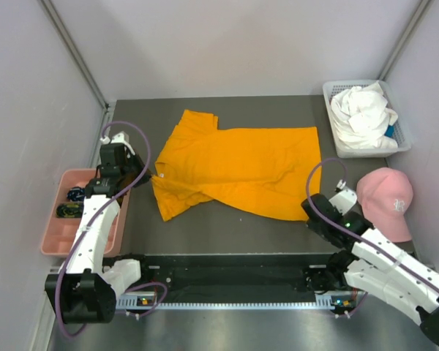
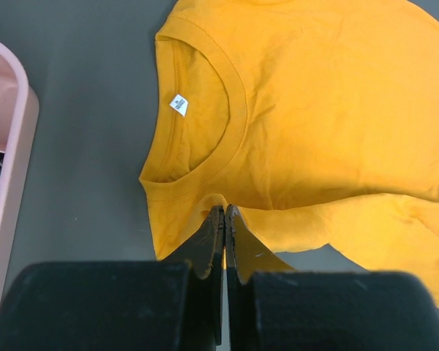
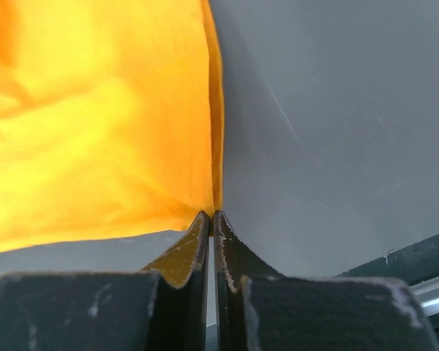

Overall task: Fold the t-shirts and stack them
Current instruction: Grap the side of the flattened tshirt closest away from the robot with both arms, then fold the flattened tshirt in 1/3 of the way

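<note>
**Mia:** What is closest to us?

**Ben:** The right gripper. Its two fingers are squeezed tight together, and a corner of the orange t-shirt is pinched between them. That is the bottom hem corner, at about 5 o'clock on the shirt. A pink cap sits near that arm, toward 3 o'clock. It is not for folding.

**Mia:** And the other one?

**Ben:** The left gripper is a little farther back, at about 9 o'clock on the shirt. It is squeezed tight too. It looks to be pinching the cloth at the shoulder, just beside the collar.

**Mia:** Where is the shirt?

**Ben:** It is spread out in the middle of the table, mostly flat. The collar points to 9 o'clock and the hem to 3 o'clock. One sleeve sticks out at 11 o'clock.

**Mia:** Will it be hard to move?

**Ben:** I think it is light and very floppy. It will sag and wrinkle between the two pinches. The hem and the shoulder seam are good spots to hold, because the cloth is thicker there. A tiny pinch could slip off.

**Mia:** What is far away?

**Ben:** At 1 o'clock on the table a white t-shirt lies crumpled in a basket. It looks just as soft. I guess it needs spreading out first.
</note>
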You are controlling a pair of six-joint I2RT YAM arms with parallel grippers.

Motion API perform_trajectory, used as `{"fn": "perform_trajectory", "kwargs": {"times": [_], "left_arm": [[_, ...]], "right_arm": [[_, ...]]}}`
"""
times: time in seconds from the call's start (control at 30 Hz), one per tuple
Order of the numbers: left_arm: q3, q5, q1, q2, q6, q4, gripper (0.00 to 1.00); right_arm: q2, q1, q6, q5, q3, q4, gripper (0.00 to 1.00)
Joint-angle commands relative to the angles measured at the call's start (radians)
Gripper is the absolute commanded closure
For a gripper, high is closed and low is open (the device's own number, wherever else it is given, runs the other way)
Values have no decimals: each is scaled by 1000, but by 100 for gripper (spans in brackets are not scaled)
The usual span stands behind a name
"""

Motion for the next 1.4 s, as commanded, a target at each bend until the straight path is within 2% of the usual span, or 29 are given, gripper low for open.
{"fn": "perform_trajectory", "kwargs": {"times": [0.0,0.3,0.6,1.07,1.37], "left_arm": [[10,47,6,-9,0,39,100],[8,155,5,-5,-12,39,100],[99,158,6,8,23,-16,100],[96,202,6,32,14,3,100],[113,256,-5,115,4,63,100]], "right_arm": [[-54,-10,-37,96,134,-126,100],[-49,-10,-109,223,321,-174,100],[-37,-73,-187,265,404,-153,100],[-17,-285,-374,139,412,2,100],[3,-388,-446,62,415,73,100]]}}
